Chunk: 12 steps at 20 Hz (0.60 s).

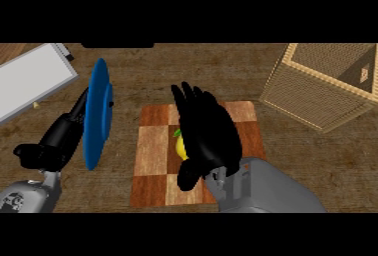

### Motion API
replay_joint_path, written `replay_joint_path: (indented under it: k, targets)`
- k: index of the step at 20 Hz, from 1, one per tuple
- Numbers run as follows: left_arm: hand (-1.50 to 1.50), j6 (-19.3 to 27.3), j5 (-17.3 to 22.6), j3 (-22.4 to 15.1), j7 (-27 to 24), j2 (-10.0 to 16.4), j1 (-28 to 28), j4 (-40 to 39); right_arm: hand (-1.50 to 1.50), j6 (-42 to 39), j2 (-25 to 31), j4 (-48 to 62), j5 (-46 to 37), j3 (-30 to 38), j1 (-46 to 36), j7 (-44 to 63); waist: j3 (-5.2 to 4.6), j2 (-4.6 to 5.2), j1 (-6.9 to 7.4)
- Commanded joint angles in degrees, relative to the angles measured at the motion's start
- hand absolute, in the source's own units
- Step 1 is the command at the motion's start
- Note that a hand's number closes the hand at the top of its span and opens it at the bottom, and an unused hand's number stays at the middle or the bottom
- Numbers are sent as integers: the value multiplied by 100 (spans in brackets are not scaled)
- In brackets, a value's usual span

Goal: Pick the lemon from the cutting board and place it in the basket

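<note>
1. Cutting board [151,155]: checkered wood, flat on the tabletop [317,160], centre of view. Everything below is placed relative to it.
2. Lemon [180,146]: on the cutting board, roughly mid-board. Only a yellow sliver plus a green bit at its far end shows; the rest is hidden under the right robot hand.
3. Right robot hand [210,132]: directly over the cutting board, covering the lemon. Fingers are stretched out straight toward the board's far edge and spread a little. Thumb hangs toward the board's near edge. Not curled round the lemon. Can't tell whether the palm touches it.
4. Right forearm comes in over the board's near right corner.
5. Left robot hand [55,142]: left of the cutting board, off it. Fingers straight and pointing away, thumb out to the side, holding the blue plate.
6. Blue plate [97,120]: between the left robot hand and the board's left edge, standing on edge and seen nearly edge-on. It overlaps the left fingers, which hold it.
7. Basket [303,95]: woven, beyond the board's far right corner, close to it, open top.
8. White flat slab [29,82]: far left of the board, angled, cut off by the view's edge.
</note>
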State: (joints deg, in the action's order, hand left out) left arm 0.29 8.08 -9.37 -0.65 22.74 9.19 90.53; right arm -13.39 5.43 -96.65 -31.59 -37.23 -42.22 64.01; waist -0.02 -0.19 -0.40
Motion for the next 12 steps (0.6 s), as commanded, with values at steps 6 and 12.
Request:
replay_joint_path:
  k: [6,12]
  targets:
    - [0,84,-252,26,324,-315,95,222,-150,395,-374,683,-1257,-98,765,-176,2,12,55]
    - [0,-477,-156,454,71,-247,147,-137,-150,502,-319,683,-1645,254,1207,-941,2,13,46]
